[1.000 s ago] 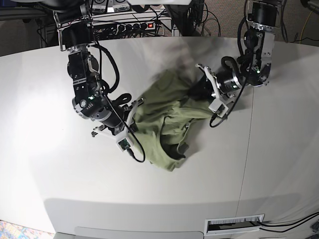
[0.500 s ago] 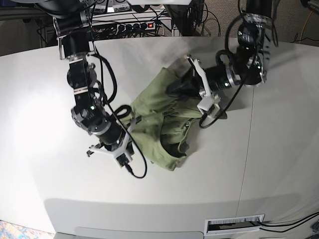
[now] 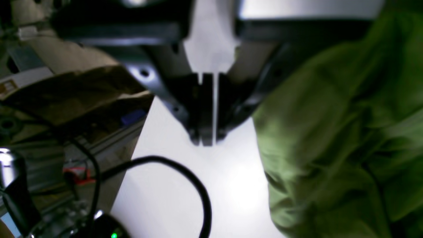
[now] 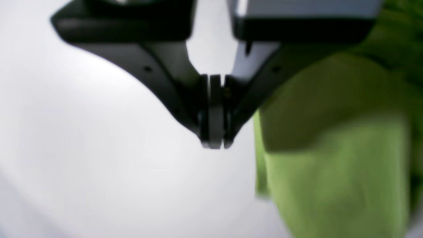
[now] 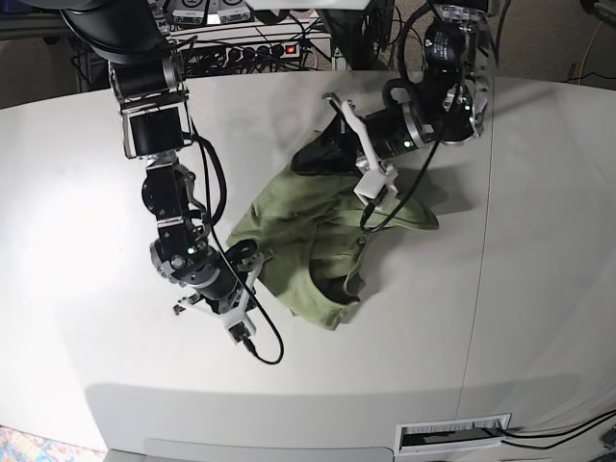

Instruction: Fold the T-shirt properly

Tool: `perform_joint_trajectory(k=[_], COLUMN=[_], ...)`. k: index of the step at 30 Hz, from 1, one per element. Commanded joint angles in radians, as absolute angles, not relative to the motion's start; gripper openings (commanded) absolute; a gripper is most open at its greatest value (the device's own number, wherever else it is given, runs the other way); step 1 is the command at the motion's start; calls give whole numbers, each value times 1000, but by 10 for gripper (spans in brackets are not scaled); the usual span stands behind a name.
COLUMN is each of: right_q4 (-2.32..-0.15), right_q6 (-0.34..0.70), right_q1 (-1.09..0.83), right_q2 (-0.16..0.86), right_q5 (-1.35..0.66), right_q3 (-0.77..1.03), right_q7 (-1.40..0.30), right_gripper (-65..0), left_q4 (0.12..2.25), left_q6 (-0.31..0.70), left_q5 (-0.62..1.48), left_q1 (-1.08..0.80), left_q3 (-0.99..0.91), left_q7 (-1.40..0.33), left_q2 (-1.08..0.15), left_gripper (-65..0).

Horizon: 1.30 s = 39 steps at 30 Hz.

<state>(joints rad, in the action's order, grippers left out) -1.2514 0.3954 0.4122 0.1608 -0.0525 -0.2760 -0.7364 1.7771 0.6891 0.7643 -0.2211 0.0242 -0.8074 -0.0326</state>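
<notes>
The olive-green T-shirt lies crumpled in the middle of the white table. My left gripper hovers over the shirt's far edge, its fingers shut. In the left wrist view its tips meet over bare table, with the T-shirt bunched just to their right. My right gripper sits at the shirt's near-left edge. In the blurred right wrist view it is shut with no cloth visible between the tips, and the T-shirt is beside it on the right.
A power strip and cables crowd the space behind the table's back edge. A black cable loops under the left gripper. A seam runs down the table on the right, and a vent slot sits at the front.
The left arm swung toward the back and left over the shirt's far edge. The right arm slid toward the front. The shirt's left edge spread out toward the lower left.
</notes>
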Motion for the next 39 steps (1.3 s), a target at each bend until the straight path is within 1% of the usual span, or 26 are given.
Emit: perform_joint_trajectory(k=[1,6,9,11,16,18,21,23,27,30,34,39], right_q4=[-1255,-1246,-1246,-1246,-1246,-1246,-1246,-1246,-1247,-1251,-1255,-1320], right_q6=[395,395,395,395,395,395,395,395,396,400,400,400], right_q1=[443,443,443,443,443,443,443,442,432,408,368,312], right_q2=[161,164,166,166,166,166,166,166,167,167,171,195], right_q5=[-59,-59,-59,-59,-63,-63,-63,-63,-63,-64,-63,-98], right_q3=[-274,-274,-274,-274,-274,-274,-274,-274,-274,-274,-274,-274], right_q7=[-722,-781,-829,-831,-851,-881,-920,-934,-952,-955,-964,-982], right_gripper=[-650,-650,-650,-650,-650,-650,-650,-650,-650,-650,-650,-650], left_q4=[1794,1793,1793,1793,1788,1763,1689,1636,1584,1584,1584,1584], left_q6=[698,698,698,698,698,698,663,662,663,662,662,651], left_q5=[765,662,584,547,489,433,374,329,286,282,280,279], left_q1=[-224,-260,-284,-292,-286,-285,-286,-283,-272,-262,-249,-239], left_q3=[24,24,24,24,24,24,24,24,24,24,24,24], left_q7=[-780,-767,-709,-669,-652,-617,-547,-496,-493,-494,-500,-471], left_q2=[-22,-14,-14,-14,-14,-14,-14,-14,-23,-56,-127,-218], left_gripper=[-619,-619,-619,-619,-619,-619,-619,-619,-619,-619,-619,-619])
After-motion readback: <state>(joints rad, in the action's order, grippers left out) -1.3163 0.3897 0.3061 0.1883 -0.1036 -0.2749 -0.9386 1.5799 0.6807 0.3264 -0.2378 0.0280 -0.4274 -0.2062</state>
